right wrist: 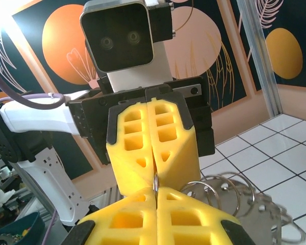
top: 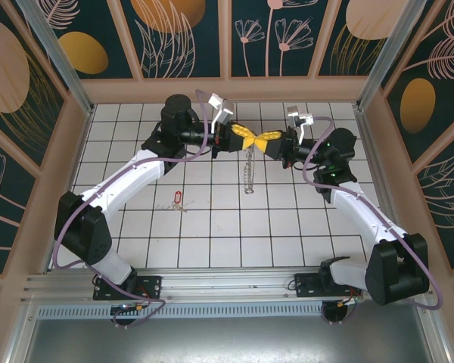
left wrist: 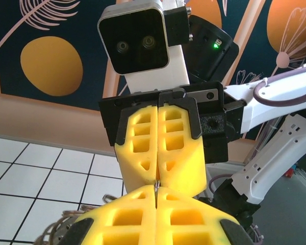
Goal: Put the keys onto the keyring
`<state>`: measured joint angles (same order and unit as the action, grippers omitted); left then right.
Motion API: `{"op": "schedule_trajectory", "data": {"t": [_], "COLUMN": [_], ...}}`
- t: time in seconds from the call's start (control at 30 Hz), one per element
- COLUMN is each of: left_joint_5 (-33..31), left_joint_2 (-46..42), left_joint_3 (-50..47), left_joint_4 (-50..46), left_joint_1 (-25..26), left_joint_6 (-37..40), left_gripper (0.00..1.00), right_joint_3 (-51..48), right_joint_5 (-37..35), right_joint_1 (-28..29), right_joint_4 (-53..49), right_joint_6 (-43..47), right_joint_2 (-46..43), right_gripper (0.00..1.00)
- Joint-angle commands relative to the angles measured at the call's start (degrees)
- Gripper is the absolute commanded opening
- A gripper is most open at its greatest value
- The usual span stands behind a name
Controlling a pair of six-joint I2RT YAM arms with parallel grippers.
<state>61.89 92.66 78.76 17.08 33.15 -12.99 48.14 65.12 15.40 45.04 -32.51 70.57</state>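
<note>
Keys (top: 177,199), which I see as one small piece with a red-pink head, lie flat on the white tiled table (top: 234,227), left of centre and well apart from both arms. Further back, the keyring (top: 248,172) hangs above the tiles as a drooping fringe of small metal pieces. Its thin wire is pinched where the two sets of yellow fingers meet tip to tip. My left gripper (top: 250,138) is clamped on that wire from the left. My right gripper (top: 267,141) is closed on it from the right. On the right wrist camera, several loose rings (right wrist: 220,188) fan out just beside the fingertips.
</note>
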Motion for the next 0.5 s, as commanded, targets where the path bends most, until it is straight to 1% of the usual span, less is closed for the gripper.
{"op": "schedule_trajectory", "data": {"t": [0.0, 0.03, 0.1, 0.17, 0.2, 0.27, 0.3, 0.47], "left_joint_5": [-5.19, -7.83, -11.78, -16.04, -18.20, -20.41, -20.49, -18.12], "left_joint_2": [-1.70, -2.31, -3.60, -4.92, -5.42, -5.75, -5.60, -3.60], "left_joint_3": [-0.60, -1.60, -3.62, -5.61, -6.70, -8.12, -8.51, -9.33], "left_joint_4": [6.62, 7.69, 10.29, 12.59, 14.09, 17.23, 18.47, 25.33], "left_joint_1": [0.02, -0.08, -0.06, -0.06, -0.09, -0.01, -0.02, -0.06], "left_joint_6": [-1.98, -2.85, -4.25, -6.13, -7.50, -11.14, -12.79, -20.33], "left_gripper": [0.13, 0.21, 0.28, 0.39, 0.41, 0.44, 0.45, 0.46], "right_joint_3": [-0.18, -0.49, -1.28, -2.07, -2.34, -2.99, -3.29, -4.19], "right_joint_5": [-1.31, -1.89, -2.52, -3.10, -3.59, -4.69, -5.29, -8.25], "right_joint_1": [-0.69, -1.19, -2.25, -3.02, -3.20, -3.26, -3.22, -2.96], "right_joint_4": [1.46, 2.53, 6.23, 9.85, 11.48, 14.57, 16.23, 24.63], "right_joint_6": [1.09, 0.40, -2.11, -4.60, -5.39, -6.65, -7.41, -11.39], "right_joint_2": [0.05, -0.07, 0.03, 0.01, -0.06, -0.25, -0.25, 0.52], "right_gripper": [0.00, 0.00, 0.00, 0.00, 0.00, 0.00, 0.00, 0.00]}}
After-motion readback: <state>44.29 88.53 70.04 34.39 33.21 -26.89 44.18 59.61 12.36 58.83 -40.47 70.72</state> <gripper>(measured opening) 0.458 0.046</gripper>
